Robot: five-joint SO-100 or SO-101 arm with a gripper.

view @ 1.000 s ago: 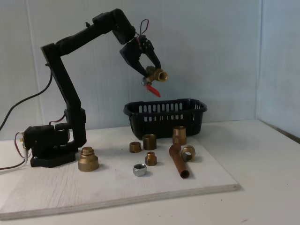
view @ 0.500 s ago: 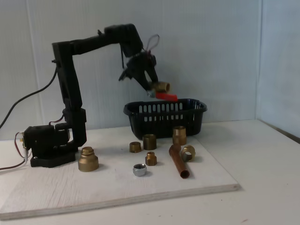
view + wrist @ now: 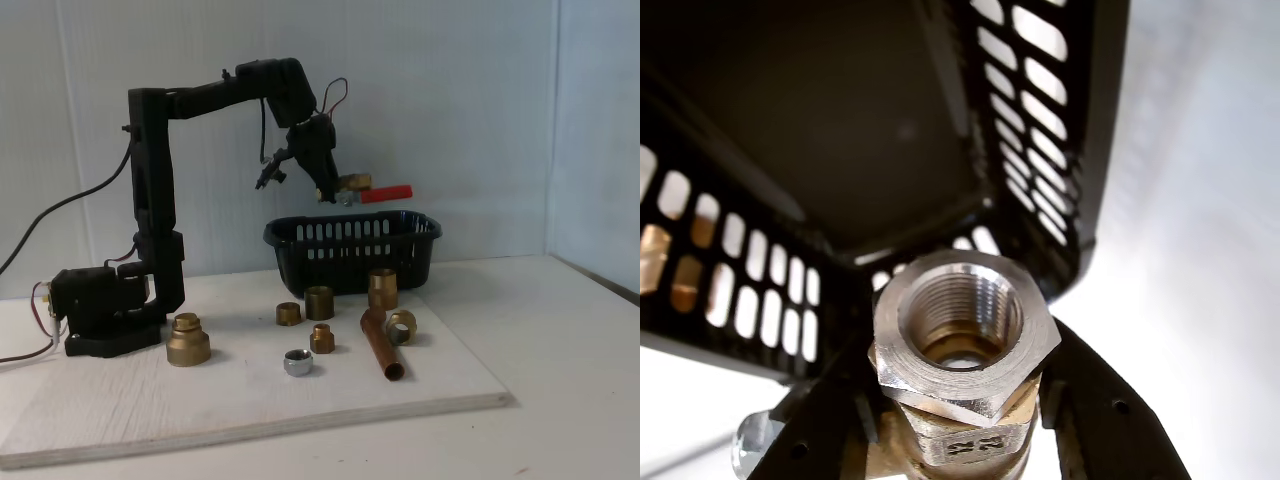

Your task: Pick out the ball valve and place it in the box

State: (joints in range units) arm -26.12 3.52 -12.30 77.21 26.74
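1 ball valve (image 3: 352, 187) is held clamped in the gripper (image 3: 338, 193) above 1 black box (image 3: 352, 250), while 7 loose fittings and 1 copper pipe (image 3: 380, 344) are spread on a pale board (image 3: 130, 400) before a white wall.

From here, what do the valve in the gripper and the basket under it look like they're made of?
The ball valve looks like metal: a brass-yellow body in the fixed view, with a shiny, silvery hexagonal end and cut threads in the wrist view, and a matt red lever, possibly coated. The box looks like moulded black plastic, semi-gloss, with thin walls and evenly slotted sides. The gripper holding the valve also looks like black plastic.
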